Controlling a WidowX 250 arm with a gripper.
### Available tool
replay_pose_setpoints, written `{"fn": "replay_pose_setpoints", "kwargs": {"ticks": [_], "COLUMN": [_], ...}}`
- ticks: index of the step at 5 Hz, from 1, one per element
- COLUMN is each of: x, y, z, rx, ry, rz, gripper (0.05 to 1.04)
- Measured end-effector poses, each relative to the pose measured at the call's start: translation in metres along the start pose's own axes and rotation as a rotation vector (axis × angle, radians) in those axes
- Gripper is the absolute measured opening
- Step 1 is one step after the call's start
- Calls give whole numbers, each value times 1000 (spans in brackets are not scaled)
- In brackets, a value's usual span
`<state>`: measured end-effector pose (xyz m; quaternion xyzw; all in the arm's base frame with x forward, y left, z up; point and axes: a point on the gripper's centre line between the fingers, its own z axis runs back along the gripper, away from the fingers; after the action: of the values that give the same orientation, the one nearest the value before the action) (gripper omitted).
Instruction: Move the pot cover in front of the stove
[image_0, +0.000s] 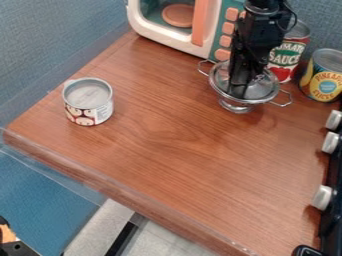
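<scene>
The black gripper hangs down from the top edge over a small metal pot with two wire handles, in the upper right of the counter. On the pot lies a round, shiny metal pot cover. The gripper is right over the middle of the cover and hides its centre, so I cannot tell whether it holds anything. Along the right edge stands the black stove, with light knobs facing the counter.
A toy microwave stands at the back. Behind the pot is a tomato sauce can, with a pineapple can to its right. A small can stands at the left. The wooden counter ends along the lower left.
</scene>
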<state>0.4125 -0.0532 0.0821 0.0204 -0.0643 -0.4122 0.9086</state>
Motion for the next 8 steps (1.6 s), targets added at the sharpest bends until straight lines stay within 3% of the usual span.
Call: {"fn": "replay_pose_setpoints", "kwargs": {"ticks": [1, 3, 5, 6, 8], "x": [1, 2, -14, -25, -30], "y": [1, -1, -24, -53, -120], "z": [0, 2, 53, 60, 25], "rx": [-1, -5, 122, 116, 19], "ry": [3, -11, -80, -112, -112], "rz": [1, -12, 14, 8, -111], "gripper": [70, 51, 51, 51, 51]}}
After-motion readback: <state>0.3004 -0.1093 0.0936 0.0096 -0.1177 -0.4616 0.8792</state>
